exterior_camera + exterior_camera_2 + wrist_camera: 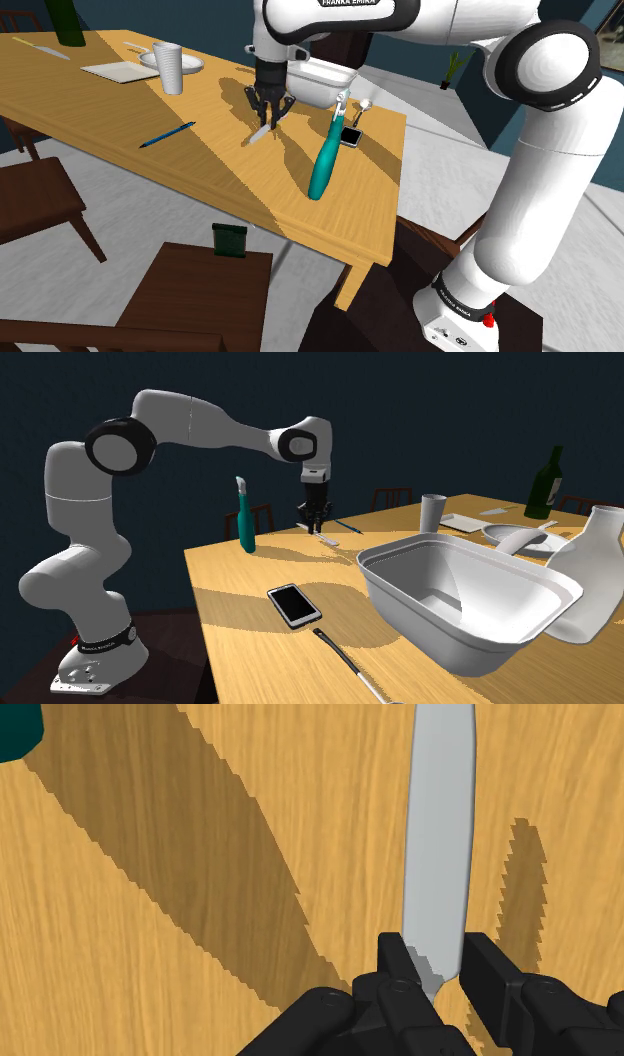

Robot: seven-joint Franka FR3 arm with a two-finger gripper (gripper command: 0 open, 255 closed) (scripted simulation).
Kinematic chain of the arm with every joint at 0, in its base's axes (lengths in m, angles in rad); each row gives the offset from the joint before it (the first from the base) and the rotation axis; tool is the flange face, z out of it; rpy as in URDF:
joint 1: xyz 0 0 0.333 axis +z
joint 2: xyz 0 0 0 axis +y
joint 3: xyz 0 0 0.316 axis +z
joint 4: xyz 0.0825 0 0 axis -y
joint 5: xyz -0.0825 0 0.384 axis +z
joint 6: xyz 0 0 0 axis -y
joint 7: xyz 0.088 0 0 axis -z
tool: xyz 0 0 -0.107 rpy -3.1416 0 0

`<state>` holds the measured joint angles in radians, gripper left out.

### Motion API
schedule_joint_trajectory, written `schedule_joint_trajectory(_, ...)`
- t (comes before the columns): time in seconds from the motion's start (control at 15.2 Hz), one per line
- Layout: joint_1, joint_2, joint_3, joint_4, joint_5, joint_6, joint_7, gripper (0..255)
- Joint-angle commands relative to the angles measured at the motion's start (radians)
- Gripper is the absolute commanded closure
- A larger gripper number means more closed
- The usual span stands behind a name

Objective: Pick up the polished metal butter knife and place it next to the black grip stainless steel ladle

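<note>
Wrist view: black fingers (398,956) pinching the near end of the butter knife (440,834), a plain grey blade running away from the gripper (440,966) over the wooden table (150,904). Blade's shadow cast apart from the blade, so judged lifted clear of the wood rather than lying on it. Shoulder view: gripper (268,118) pointing down over the table (100,110), butter knife (260,133) slanting out below it, near a teal spray bottle. Second exterior view: butter knife (325,537) hanging under the gripper (318,524) toward the far end of the table (240,577); ladle (335,649) with black grip lying near that view's lower edge, well apart from the knife, with a smartphone (294,604) between the two and a white basin (420,607) just beside the ladle toward that view's right. Progress, as a judgement: grasp made and pick-up about done; left to do are the carry across to the ladle, the lowering flat next to it, and the release. Writing: "FRANKA EMIKA" readable on the arm (400,20) near the shoulder view's top edge; lettering on the base collar too small to read with confidence; nothing legible on the smartphone or the utensils.
</note>
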<state>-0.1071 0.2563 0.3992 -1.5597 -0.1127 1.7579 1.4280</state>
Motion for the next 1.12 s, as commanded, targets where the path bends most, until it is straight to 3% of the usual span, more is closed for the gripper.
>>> schedule_joint_trajectory(0.0,0.001,-0.001,0.001,0.024,0.001,-0.026,-0.001,255)
schedule_joint_trajectory(0.53,0.01,0.009,0.003,0.141,-0.002,-0.133,-0.003,255)
schedule_joint_trajectory(1.06,-0.125,-0.206,-0.064,-0.125,0.077,-0.061,-0.197,255)
